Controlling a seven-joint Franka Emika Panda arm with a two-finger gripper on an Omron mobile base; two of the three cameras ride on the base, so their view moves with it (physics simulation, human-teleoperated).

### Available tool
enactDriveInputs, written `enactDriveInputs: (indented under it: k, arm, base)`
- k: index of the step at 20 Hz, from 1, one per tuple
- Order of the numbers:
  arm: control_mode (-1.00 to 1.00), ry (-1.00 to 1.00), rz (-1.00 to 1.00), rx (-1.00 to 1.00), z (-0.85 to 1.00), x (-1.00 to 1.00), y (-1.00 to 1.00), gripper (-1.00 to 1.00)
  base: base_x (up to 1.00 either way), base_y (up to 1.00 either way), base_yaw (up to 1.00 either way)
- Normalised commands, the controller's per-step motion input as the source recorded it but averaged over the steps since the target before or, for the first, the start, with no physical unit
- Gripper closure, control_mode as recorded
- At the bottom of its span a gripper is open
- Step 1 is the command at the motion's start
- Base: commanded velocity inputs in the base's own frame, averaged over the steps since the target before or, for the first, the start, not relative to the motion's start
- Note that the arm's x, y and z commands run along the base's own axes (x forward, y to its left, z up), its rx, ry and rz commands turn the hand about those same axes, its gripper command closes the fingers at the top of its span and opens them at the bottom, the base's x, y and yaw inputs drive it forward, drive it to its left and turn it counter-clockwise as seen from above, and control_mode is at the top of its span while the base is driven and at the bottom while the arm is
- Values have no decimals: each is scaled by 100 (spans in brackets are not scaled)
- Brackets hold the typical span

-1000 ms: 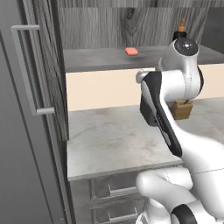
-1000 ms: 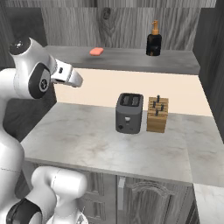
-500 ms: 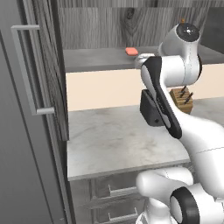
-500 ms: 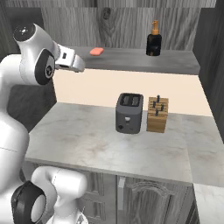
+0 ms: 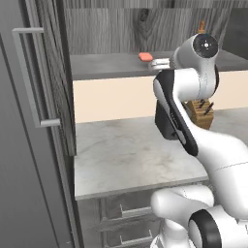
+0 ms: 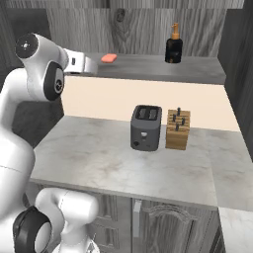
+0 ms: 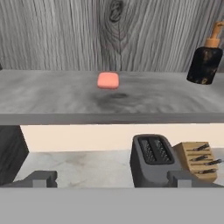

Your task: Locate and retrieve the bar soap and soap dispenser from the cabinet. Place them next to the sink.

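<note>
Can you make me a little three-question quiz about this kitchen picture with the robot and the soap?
1. True or false: the bar soap lies flat on the cabinet's grey shelf, with nothing holding it.
2. What stands right beside the toaster on the counter? A) a kettle B) a wooden knife block C) a bowl
3. Fill in: the soap dispenser is a black bottle with an ____ pump top.

Key
1. True. The gripper is short of the shelf and its fingers stand apart.
2. B.
3. Orange.
</note>
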Motion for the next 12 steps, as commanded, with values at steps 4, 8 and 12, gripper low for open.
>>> enactDriveInputs:
  k: [4, 8, 12]
  arm:
    - [-100, 8, 0, -4, 30, 18, 0, -100]
    - [-100, 6, 0, -1, 19, 24, 0, -100]
    - [-100, 1, -6, 4, -8, 22, 0, -100]
  base:
    - [0, 0, 0]
    - [0, 0, 0]
    - [0, 0, 0]
